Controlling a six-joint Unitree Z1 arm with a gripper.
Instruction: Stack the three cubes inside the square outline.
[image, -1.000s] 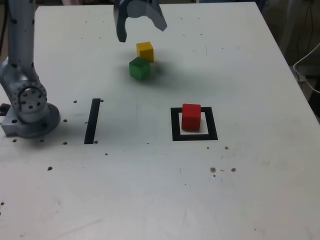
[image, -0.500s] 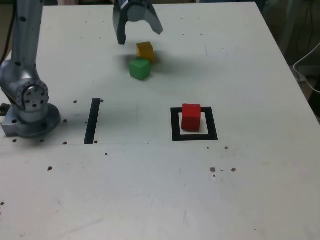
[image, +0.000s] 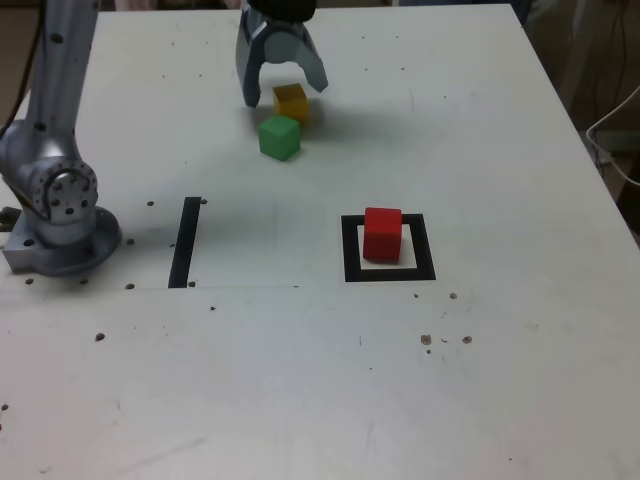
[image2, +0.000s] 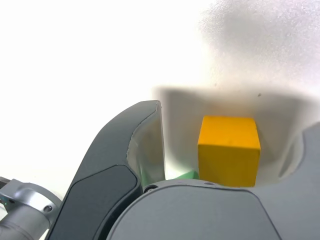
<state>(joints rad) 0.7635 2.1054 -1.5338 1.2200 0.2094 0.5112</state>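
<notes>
Yellow cube between open tool | green cube mostly hidden

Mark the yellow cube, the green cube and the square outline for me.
yellow cube (image2: 229, 152), wrist view, on its front face between the open fingers.
green cube (image: 279, 137), exterior view, middle of the block.
square outline (image: 351, 250), exterior view, on its black left bar.

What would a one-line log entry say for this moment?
gripper: open, around yellow cube | green cube: beside it | red cube: in square outline
</notes>
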